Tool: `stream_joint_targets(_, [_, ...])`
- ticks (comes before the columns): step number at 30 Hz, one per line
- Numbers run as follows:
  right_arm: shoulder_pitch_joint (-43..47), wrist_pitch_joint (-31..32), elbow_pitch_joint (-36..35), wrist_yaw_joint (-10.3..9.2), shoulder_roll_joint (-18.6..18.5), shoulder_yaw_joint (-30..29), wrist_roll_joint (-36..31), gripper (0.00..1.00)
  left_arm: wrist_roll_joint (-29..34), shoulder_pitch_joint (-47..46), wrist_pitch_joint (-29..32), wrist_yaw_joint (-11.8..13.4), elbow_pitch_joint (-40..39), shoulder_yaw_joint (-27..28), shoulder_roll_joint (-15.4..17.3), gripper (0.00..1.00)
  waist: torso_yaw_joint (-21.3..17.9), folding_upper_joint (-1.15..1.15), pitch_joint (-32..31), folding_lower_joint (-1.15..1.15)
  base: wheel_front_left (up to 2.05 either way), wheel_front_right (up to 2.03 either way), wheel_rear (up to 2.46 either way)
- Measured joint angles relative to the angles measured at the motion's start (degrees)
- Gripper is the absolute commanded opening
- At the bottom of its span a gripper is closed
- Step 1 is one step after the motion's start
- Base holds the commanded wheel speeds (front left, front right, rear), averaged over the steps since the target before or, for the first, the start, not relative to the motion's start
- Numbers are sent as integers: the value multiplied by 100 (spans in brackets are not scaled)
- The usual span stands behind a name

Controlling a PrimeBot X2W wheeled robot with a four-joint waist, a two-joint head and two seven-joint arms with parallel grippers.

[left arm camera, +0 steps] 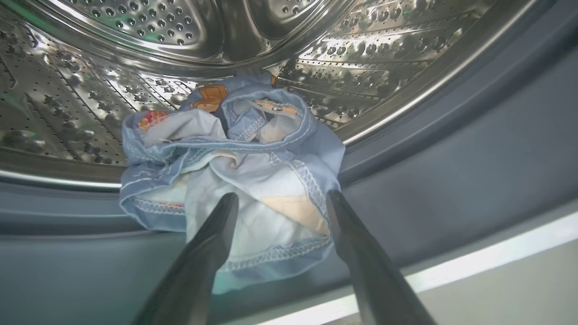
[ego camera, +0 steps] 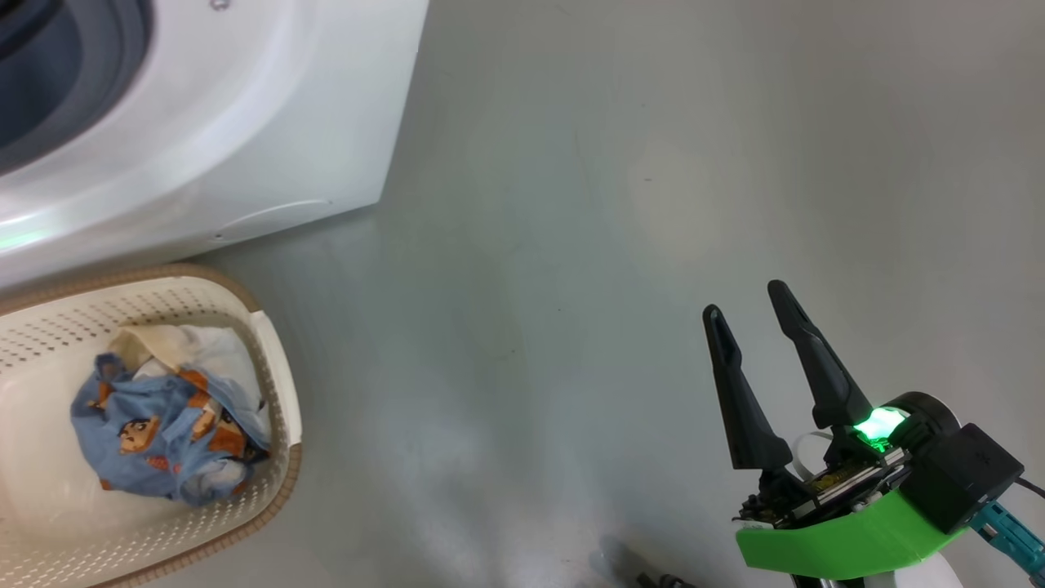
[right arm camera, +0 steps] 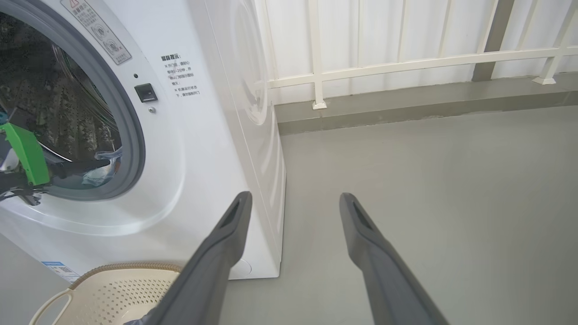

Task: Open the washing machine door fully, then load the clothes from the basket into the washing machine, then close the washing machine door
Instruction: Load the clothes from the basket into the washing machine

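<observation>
Left gripper (left arm camera: 282,195) at mouth of washing machine (ego camera: 245,122), jaws spread either side of blue garment (left arm camera: 235,149) draped from drum (left arm camera: 135,27) over grey gasket (left arm camera: 451,158); right gripper (ego camera: 744,298) near right above floor (ego camera: 571,245), jaws spread; more clothes (ego camera: 163,433) in basket (ego camera: 277,384), near left, just in front of machine.

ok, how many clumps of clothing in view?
2. One clump lies in the basket; the other clump sits at the mouth of the drum, spilling over the gasket. Each may hide several garments.
</observation>
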Motion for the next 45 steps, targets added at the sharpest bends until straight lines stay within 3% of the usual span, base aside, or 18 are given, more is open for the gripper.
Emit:
stream_joint_targets(11, [15,0,-88,0,2,76,16,100,-197,-319,582,-101,506,-112,62,100,-134,0,115,0,0,0,0])
stream_joint_targets(12, [16,0,-92,0,2,87,18,100,-214,-347,620,-103,506,-126,64,95,-139,0,119,0,0,0,0])
stream_joint_targets(14, [16,0,-98,0,2,102,38,100,-241,-402,646,-159,498,-175,82,0,-149,0,129,0,0,0,0])
stream_joint_targets(25, [21,0,-107,0,3,171,92,100,-303,-730,270,-252,111,-171,218,0,-187,0,229,0,0,0,0])
stream_joint_targets(36, [277,0,-342,0,11,533,366,100,-24,-1207,-330,-203,-149,141,996,0,-558,0,566,0,0,0,0])
stream_joint_targets(45, [478,0,-578,0,23,586,387,100,-80,-1621,-959,-252,-199,221,927,0,-686,0,927,0,9,9,9])
